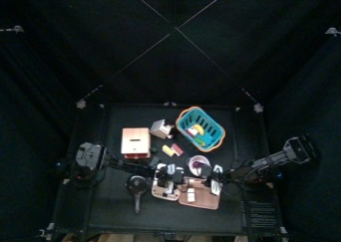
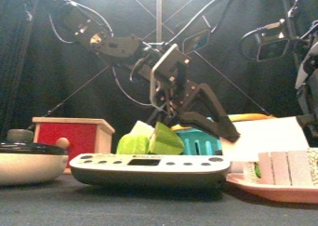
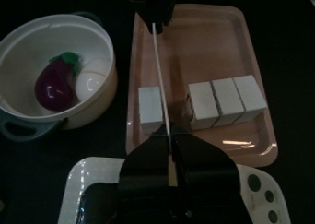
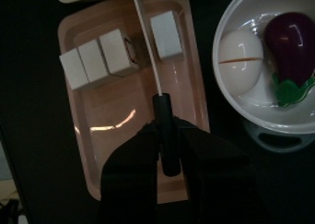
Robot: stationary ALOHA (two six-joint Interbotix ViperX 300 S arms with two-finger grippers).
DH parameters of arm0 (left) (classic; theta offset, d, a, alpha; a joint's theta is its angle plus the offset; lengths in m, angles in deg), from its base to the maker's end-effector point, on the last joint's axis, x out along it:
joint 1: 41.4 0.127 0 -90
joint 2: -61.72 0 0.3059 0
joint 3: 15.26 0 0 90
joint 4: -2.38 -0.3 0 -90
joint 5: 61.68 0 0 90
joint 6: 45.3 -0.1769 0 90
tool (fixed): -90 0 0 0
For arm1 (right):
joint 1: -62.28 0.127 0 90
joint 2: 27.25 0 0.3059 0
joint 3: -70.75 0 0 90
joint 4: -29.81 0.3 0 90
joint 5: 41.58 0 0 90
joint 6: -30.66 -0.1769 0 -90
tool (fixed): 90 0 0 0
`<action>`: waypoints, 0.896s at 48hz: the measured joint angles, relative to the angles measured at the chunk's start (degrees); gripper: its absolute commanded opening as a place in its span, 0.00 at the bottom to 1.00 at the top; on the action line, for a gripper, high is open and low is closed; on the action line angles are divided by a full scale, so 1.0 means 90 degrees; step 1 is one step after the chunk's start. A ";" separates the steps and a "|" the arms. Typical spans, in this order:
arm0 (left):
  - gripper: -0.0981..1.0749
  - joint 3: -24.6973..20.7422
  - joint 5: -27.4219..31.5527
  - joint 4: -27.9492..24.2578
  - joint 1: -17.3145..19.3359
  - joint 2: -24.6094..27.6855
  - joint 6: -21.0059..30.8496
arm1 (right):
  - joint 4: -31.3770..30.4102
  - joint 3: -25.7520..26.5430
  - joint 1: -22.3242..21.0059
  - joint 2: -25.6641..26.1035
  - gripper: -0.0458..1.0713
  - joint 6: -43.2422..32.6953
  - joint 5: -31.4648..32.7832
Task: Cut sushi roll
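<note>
One slice (image 3: pixel 150 106) is off the sushi roll (image 3: pixel 224 100); more remain uncut. Right pincer (image 4: pixel 163 140) clamps the knife (image 4: pixel 145 53); left pincer (image 3: pixel 170 163) grip: cannot tell.

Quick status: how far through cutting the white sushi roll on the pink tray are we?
Done: one white slice already sits apart from the remaining sushi roll on the pink tray. In hand: the right gripper holds the thin knife in that gap. Left: the remainder shows seams, but whether cut through is unclear.
</note>
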 measured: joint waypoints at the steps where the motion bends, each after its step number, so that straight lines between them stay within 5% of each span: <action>1: 0.33 0.0000 0.0000 -0.0029 0.0000 -0.0010 0.0010 | -0.0020 0.0010 0.0010 0.0029 0.42 0.0000 0.0010; 43: 0.33 -0.0010 0.0000 0.0000 -0.0547 -0.0088 0.0029 | 0.0186 0.0166 0.0518 0.0156 0.41 -0.0010 -0.0166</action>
